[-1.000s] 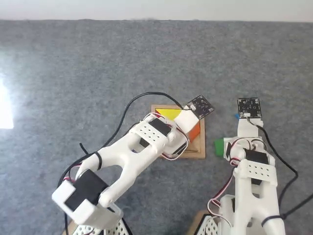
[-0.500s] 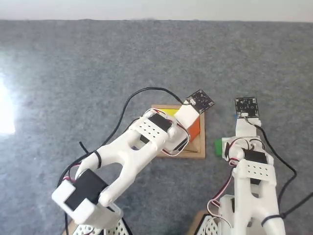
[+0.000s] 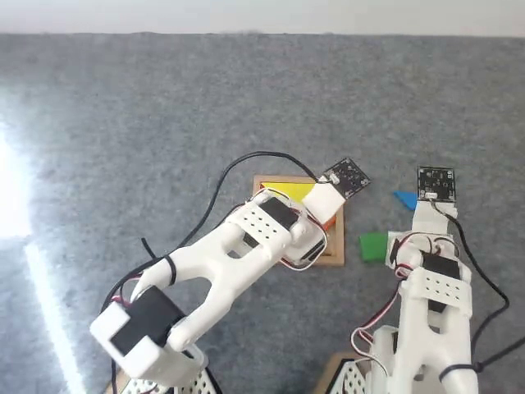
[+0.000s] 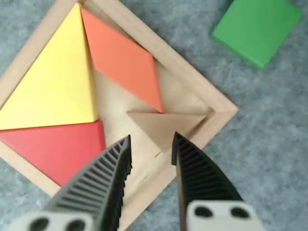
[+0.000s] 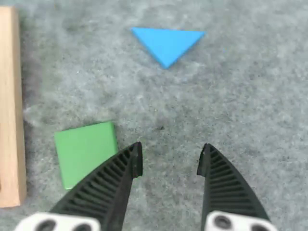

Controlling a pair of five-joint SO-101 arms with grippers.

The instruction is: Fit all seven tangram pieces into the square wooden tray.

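Note:
The square wooden tray (image 4: 217, 103) holds a yellow triangle (image 4: 53, 91), an orange parallelogram (image 4: 125, 60), a red triangle (image 4: 53, 149) and a plain wood-coloured triangle (image 4: 166, 126). My left gripper (image 4: 151, 144) hovers open just above the wood-coloured triangle, holding nothing. In the high view the left arm (image 3: 271, 230) covers most of the tray (image 3: 332, 258). A green square (image 5: 86, 151) (image 3: 374, 245) lies on the mat just right of the tray. A blue triangle (image 5: 167, 43) (image 3: 404, 199) lies farther out. My right gripper (image 5: 171, 151) is open and empty over bare mat, beside the green square.
Grey felt mat (image 3: 164, 123) covers the whole table, with wide free room to the left and back. The tray's right rim (image 5: 10, 106) runs close to the green square. A black cable (image 3: 221, 176) loops off the left arm.
The right arm has shifted to the right, uncovering the blue triangle and more of the green square. The left arm has swung slightly right over the tray.

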